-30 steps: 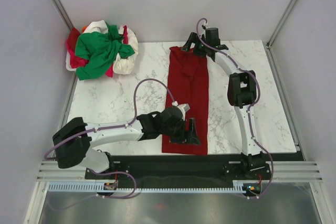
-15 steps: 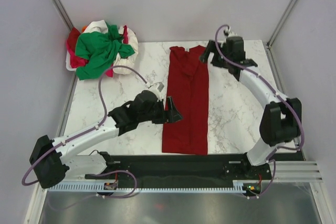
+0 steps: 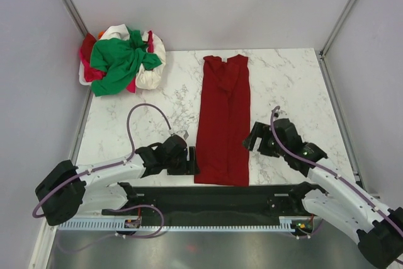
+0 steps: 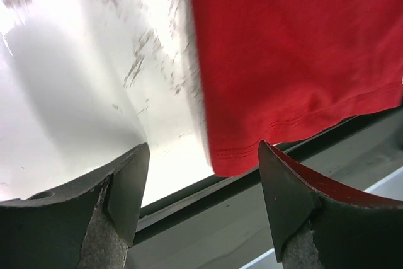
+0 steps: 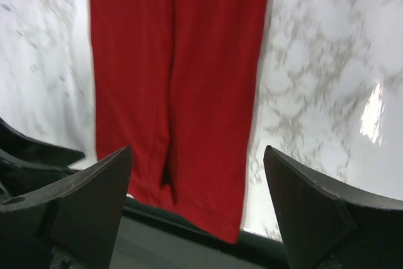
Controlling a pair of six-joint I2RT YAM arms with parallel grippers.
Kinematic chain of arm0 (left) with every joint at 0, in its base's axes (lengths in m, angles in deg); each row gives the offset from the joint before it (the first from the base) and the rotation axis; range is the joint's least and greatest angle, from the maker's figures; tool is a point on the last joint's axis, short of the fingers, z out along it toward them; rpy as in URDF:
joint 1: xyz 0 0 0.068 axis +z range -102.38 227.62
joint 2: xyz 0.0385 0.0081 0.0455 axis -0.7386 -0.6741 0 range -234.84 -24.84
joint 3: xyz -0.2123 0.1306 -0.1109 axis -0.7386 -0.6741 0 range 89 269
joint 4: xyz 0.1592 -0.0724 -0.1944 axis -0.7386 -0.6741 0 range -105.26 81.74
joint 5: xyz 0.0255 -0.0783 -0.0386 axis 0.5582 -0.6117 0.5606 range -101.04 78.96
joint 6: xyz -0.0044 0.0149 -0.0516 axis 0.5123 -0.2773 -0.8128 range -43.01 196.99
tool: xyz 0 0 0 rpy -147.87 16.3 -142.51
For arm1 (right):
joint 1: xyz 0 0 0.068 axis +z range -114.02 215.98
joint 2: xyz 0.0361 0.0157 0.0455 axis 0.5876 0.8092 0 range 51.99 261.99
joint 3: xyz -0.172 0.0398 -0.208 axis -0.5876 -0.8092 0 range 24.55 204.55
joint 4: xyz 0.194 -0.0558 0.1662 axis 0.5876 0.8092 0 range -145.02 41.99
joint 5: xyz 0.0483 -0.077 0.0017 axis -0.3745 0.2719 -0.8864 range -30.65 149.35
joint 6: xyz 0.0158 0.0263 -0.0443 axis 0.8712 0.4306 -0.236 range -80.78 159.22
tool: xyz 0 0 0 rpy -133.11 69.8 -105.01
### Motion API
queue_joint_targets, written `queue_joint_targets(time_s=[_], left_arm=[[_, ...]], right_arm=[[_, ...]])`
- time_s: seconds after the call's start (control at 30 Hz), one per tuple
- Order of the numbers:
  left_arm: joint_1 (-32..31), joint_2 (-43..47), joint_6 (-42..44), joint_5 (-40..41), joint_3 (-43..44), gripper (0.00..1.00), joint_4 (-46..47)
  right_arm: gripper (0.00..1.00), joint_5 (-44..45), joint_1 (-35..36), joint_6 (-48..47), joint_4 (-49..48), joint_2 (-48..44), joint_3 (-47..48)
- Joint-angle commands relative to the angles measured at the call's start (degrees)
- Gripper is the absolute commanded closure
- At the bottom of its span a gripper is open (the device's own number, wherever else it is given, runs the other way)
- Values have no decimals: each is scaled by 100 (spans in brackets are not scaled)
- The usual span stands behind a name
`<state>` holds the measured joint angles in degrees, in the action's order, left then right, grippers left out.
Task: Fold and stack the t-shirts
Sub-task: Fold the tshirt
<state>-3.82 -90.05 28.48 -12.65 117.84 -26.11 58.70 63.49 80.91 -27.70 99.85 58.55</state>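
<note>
You had the dark red t-shirt (image 3: 223, 121) lying flat as a long folded strip down the middle of the worktop (image 3: 138, 118). Your left end effector (image 3: 191, 159) hung at its near left corner, jaws apart and empty. Your right end effector (image 3: 254, 140) sat just beside its right edge, likewise wide and empty. The other t-shirts (image 3: 119, 61) lay heaped at the far left corner.

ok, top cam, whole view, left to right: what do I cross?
heap of t-shirts at the far left corner → left gripper → dark red t-shirt laid out flat → right gripper. Both grippers sit at the shirt's near end, one on each side, jaws open.
</note>
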Motion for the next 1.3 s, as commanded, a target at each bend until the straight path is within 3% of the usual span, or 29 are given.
queue_joint_targets(time_s=[0.0, 0.13, 0.2, 0.33, 0.6, 0.9, 1.27], left_arm=[[-164, -53, -448, 82, -212, 23, 475], [-393, -88, -720, 99, -405, 27, 685], [-419, -88, -809, 47, -606, 29, 957], [-551, -123, -949, 11, -696, 42, 1073], [-639, -106, -1099, 81, -775, 53, 1064], [-639, -115, -1090, 125, -827, 64, 1090], [-639, -167, -1055, 152, -845, 69, 1143]], right_arm=[[7, 547, 709, 821, 485, -135, -499], [8, 977, 1274, 1252, 477, -365, -815], [10, 1022, 1554, 1359, 442, -251, -816], [17, 1233, 2240, 1683, 311, 22, -781], [27, 1900, 3707, 2641, 134, 654, -912], [32, 2103, 3991, 3011, 257, 400, -1246], [35, 2034, 3991, 3187, 486, 66, -1414]])
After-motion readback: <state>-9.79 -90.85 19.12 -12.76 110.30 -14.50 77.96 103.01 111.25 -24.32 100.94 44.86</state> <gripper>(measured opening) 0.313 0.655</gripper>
